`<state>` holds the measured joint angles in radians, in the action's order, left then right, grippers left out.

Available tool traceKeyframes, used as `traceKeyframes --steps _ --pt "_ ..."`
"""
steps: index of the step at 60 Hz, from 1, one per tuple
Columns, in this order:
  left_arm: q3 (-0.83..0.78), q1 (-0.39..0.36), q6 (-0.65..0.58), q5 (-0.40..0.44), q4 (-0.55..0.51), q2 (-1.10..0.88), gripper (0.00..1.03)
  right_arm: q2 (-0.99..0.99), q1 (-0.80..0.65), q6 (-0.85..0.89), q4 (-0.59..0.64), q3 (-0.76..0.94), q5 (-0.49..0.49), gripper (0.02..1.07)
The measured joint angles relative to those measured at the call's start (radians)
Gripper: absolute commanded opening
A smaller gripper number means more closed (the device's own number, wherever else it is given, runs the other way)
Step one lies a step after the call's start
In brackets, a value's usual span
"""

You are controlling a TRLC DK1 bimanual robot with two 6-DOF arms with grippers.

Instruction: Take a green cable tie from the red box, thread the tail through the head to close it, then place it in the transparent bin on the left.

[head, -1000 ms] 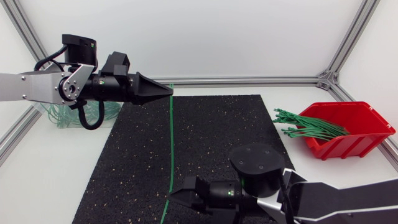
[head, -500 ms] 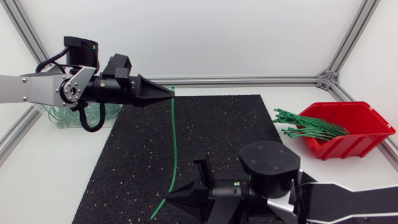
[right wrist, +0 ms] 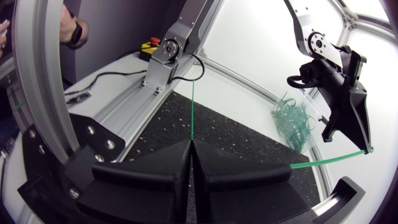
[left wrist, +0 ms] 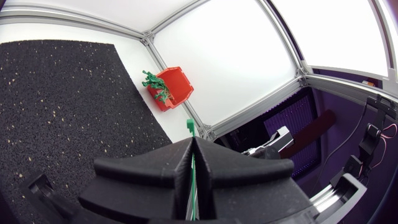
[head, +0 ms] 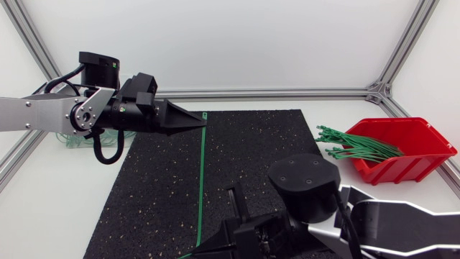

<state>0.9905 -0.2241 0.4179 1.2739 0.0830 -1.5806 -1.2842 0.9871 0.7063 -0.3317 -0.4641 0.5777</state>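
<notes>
green cable tie [head: 201,180] ran 12 to 6 o'clock over the mat [head: 259,144], left gripper [head: 204,120] and right gripper [head: 200,251] each clamped on an end; threading looked next, needing tail bent to head

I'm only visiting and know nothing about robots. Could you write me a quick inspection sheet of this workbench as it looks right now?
Surface: white table with a black speckled mat in the middle.
Job's things: one green cable tie stretched straight between the two grippers, not yet looped. The red box on the right has loose ties spilling over its rim. The clear bin on the left, partly behind the left arm, holds green ties.
Clutter: nothing seen.
Grippers: left gripper shut on one end of the tie; right gripper shut near the other end.
Cables: a black cable loops under the left arm.
Surroundings: metal frame rails along the table's edges.
</notes>
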Motion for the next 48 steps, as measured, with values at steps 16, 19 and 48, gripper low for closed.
traceKeyframes --steps 16,19,48 --pt "-0.067 -0.002 0.0 -0.01 0.067 0.072 0.04 0.081 0.031 -0.194 0.28 -0.14 0.049 0.08" --pt "-0.082 -0.008 0.0 -0.02 0.083 0.087 0.04 0.092 0.033 -0.259 0.297 -0.153 0.055 0.08" --pt "-0.288 -0.18 0.061 -0.211 0.312 0.316 0.04 0.245 -0.015 -0.885 0.43 -0.247 0.26 0.08"
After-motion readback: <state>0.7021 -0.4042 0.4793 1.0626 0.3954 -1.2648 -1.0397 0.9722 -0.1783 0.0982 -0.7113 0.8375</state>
